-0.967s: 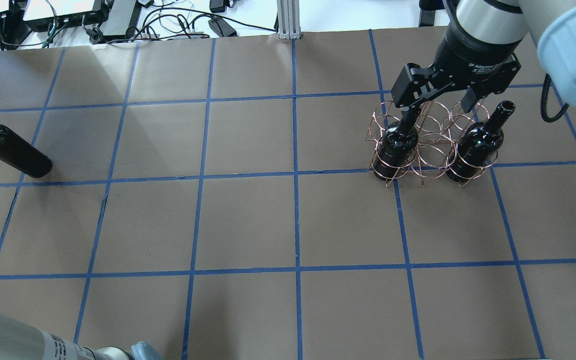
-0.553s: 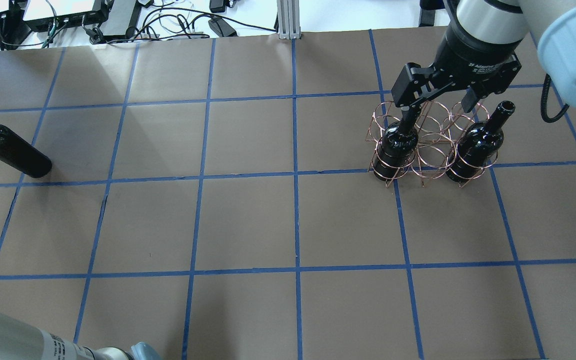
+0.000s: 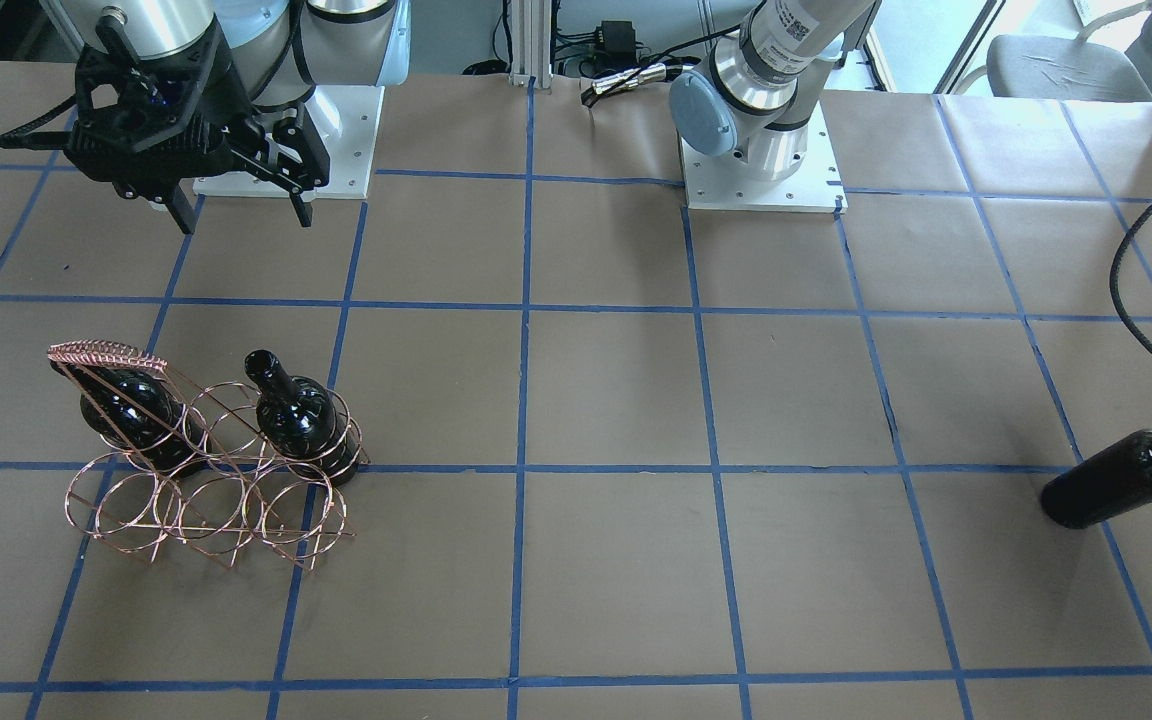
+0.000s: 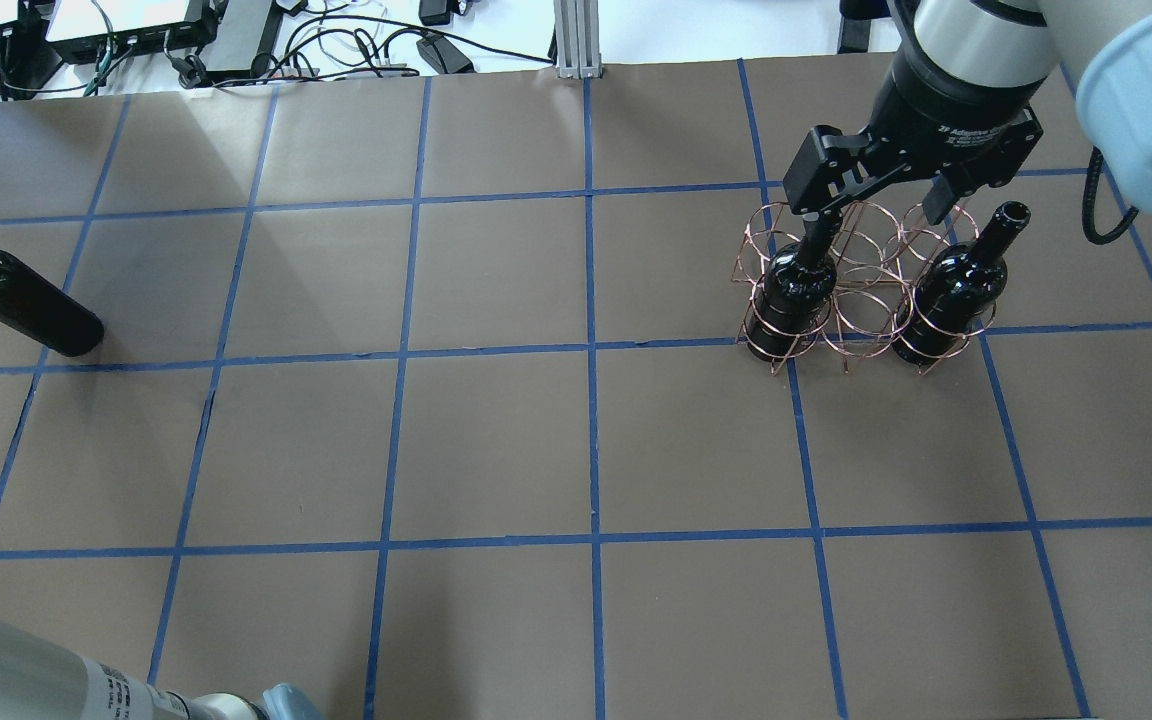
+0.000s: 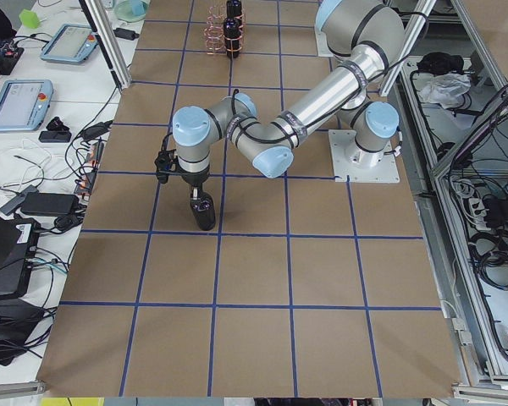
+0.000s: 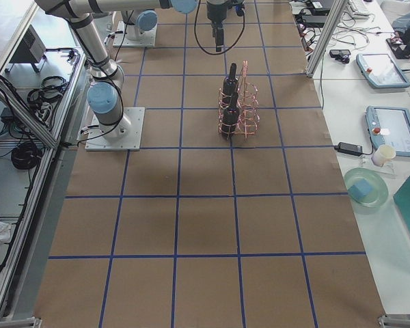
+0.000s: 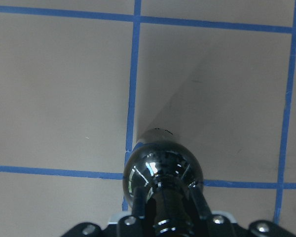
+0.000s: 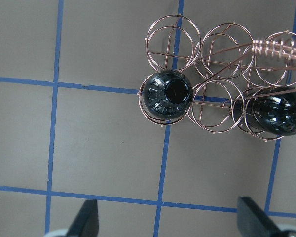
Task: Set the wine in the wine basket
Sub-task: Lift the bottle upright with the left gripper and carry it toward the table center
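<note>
My left gripper [image 7: 163,217] is shut on the neck of a glossy black wine bottle [image 7: 163,165]. The bottle hangs upright at the table's far left [image 4: 21,305], with its base at or just above the paper; it also shows in the front view [image 3: 1121,480] and the left side view [image 5: 203,210]. The rose-copper wine basket [image 4: 866,330] stands at the far right with two alike bottles [image 4: 796,290] [image 4: 951,290] in its near-row end cells. My right gripper [image 4: 876,210] is open and empty, well above the basket [image 8: 278,49].
Brown paper with a blue tape grid covers the table [image 4: 496,440]. Cables and electronics [image 4: 136,30] lie beyond the far edge. The basket's tall handle [image 3: 106,352] rises over its middle. The middle near cell and the far row of rings [image 8: 222,44] hold nothing.
The left gripper and its cable come down a little, and the gripper shuts on the bottle's neck. The right gripper stays open over the basket.
</note>
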Robot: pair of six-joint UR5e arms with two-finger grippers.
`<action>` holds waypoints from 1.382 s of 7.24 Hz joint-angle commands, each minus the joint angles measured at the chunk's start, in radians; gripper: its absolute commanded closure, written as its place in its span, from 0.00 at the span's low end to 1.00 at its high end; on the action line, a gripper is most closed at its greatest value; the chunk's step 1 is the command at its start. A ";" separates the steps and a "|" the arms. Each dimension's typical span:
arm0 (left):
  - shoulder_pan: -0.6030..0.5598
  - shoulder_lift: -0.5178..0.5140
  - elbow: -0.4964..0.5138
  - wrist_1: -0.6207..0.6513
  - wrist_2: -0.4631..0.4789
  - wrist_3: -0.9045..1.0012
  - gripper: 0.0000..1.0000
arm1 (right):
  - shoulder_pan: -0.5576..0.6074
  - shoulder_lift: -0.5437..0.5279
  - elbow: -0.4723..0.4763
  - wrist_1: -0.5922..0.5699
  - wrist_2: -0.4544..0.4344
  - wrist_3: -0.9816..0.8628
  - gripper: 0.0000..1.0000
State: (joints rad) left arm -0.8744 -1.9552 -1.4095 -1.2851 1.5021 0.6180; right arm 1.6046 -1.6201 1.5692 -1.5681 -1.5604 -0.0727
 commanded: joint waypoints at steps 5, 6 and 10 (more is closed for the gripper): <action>-0.354 0.188 -0.054 -0.048 -0.006 -0.458 1.00 | -0.002 -0.001 0.000 0.000 -0.015 -0.001 0.00; -0.423 0.223 -0.100 -0.040 -0.008 -0.516 1.00 | -0.005 -0.001 0.002 -0.001 -0.014 -0.005 0.00; -0.722 0.353 -0.290 -0.034 0.006 -0.769 1.00 | -0.011 -0.003 0.002 0.013 -0.017 -0.007 0.00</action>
State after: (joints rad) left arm -1.5162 -1.6378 -1.6379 -1.3205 1.5053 -0.0944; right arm 1.5970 -1.6227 1.5708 -1.5591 -1.5735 -0.0781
